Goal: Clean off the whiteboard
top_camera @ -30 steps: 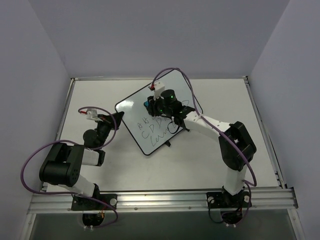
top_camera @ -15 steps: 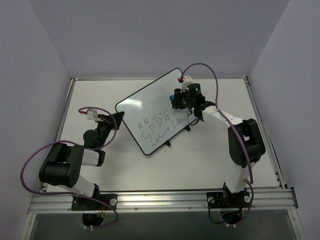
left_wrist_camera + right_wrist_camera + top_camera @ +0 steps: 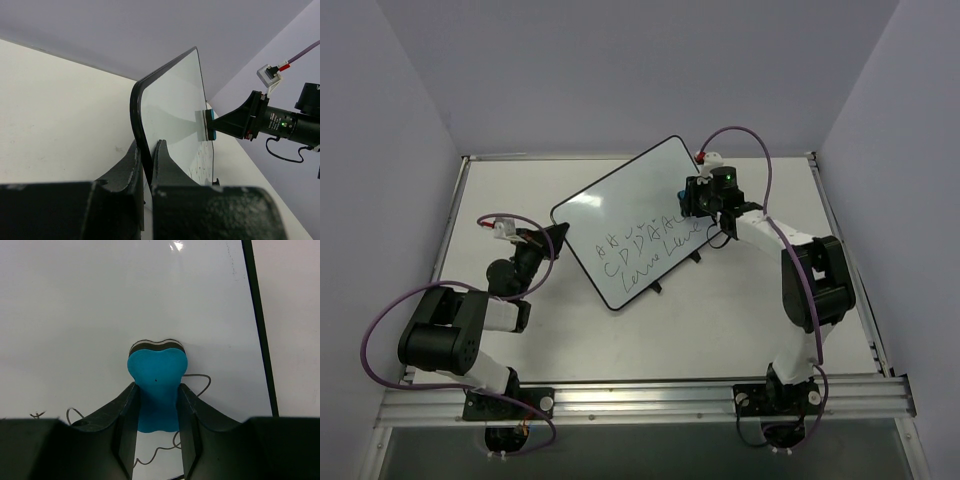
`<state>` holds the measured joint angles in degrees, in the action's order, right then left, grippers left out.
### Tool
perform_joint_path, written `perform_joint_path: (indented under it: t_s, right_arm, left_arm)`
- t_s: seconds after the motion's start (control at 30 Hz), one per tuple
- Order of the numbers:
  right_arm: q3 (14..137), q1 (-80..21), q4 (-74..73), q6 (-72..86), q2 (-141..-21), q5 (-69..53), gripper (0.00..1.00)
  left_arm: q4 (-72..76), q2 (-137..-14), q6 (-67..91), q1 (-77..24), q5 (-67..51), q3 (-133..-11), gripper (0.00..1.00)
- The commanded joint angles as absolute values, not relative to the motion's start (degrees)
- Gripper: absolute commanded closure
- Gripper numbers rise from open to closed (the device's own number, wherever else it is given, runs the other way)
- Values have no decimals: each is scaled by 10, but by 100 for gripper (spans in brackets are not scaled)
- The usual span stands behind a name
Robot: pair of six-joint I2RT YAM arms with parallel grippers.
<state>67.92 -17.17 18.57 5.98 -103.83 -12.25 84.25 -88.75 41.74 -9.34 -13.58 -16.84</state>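
Note:
The whiteboard point(image 3: 620, 215) stands tilted across the middle of the table, black handwriting point(image 3: 642, 250) covering its lower right half. My left gripper point(image 3: 558, 232) is shut on the board's left corner; in the left wrist view its jaws point(image 3: 146, 146) pinch the black frame point(image 3: 135, 102). My right gripper point(image 3: 689, 200) is shut on a blue eraser point(image 3: 157, 367), which is pressed flat against the white surface point(image 3: 100, 300) near the board's right edge point(image 3: 257, 330). A pen line point(image 3: 197, 377) curls just beside the eraser. The left wrist view shows the eraser point(image 3: 211, 125) touching the board.
Two small black clips point(image 3: 656, 288) point(image 3: 698, 258) jut from the board's lower long edge onto the white table point(image 3: 770, 330). Grey walls close in on the left, back and right. Purple cables loop off both wrists. A metal rail point(image 3: 640, 400) runs along the near edge.
My right gripper has swept the eraser rightward along the board's upper part, from near the middle to the right edge. The left gripper and the board have stayed put.

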Motion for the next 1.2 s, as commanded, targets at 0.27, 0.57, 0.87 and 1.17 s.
perform_joint_path:
  t_s: [0.27,0.57,0.87,1.17]
  right_arm:
    - [691,-142,168,82,-1066,-100,100]
    - [663,-160,202,89,-1051,-156,100]
    - [654,-305,227,72,-1047,-124,100]
    - [703,-422,176,47,-1058,-63,100]
  left_arm:
    - [816,-905,261,-115,-194,-155,98]
    - [816,-906,261,-115,-194,-156,98]
    - [814,-905,261,-116,-196,-157,98]
    - [814,-906,260,-118,-196,-160,98]
